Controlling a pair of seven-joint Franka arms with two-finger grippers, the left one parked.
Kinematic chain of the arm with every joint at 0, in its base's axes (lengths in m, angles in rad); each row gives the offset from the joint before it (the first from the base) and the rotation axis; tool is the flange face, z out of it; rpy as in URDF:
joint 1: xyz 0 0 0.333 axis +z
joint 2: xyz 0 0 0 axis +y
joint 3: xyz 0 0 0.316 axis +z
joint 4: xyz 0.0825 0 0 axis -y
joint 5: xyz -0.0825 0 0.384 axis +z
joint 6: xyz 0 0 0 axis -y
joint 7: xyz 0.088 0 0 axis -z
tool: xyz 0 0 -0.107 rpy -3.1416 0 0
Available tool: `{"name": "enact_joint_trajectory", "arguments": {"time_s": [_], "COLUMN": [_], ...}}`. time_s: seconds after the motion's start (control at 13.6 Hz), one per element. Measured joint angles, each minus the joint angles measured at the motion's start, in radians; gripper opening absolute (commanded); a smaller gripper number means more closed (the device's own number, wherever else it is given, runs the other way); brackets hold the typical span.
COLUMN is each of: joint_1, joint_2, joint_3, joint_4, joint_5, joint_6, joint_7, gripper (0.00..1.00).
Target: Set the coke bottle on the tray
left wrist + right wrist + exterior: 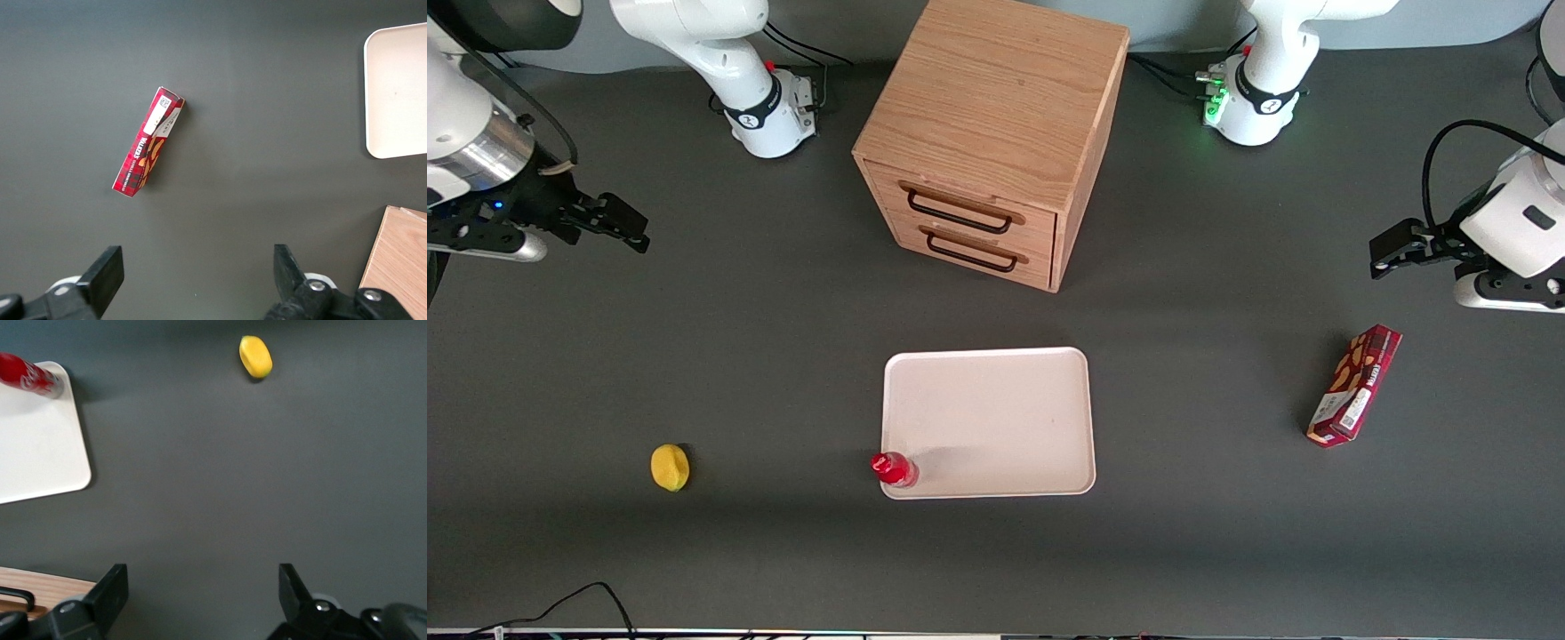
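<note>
1. We find the coke bottle (894,468) upright on the tray's (996,418) corner nearest the front camera (already on it, we judge).
2. Light, stiff and slick; we'd pinch its body below the cap.
3. Farthest, the claw (618,222) hangs open above the desk (1209,551), holding nothing.

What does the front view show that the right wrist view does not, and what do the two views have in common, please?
Only the front view shows the snack box toward the parked arm's end of the table, and the whole wooden drawer cabinet with both handles. Only the right wrist view shows the working end effector close up, fingers spread open above bare table, holding nothing. Both show the coke bottle standing at a corner of the tray, the lemon toward the working arm's end, and the end effector itself.
</note>
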Motion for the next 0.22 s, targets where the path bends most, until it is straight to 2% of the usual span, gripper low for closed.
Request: {"name": "enact_joint_trajectory", "arguments": {"time_s": [0.22], "joint_1": [0.001], "joint_2": [-0.036], "joint_3": [0.009], "joint_4": [-0.032], "joint_5": [0.003], "joint_6": [-0.01], "joint_7": [0.001], "gripper": [1.0]}}
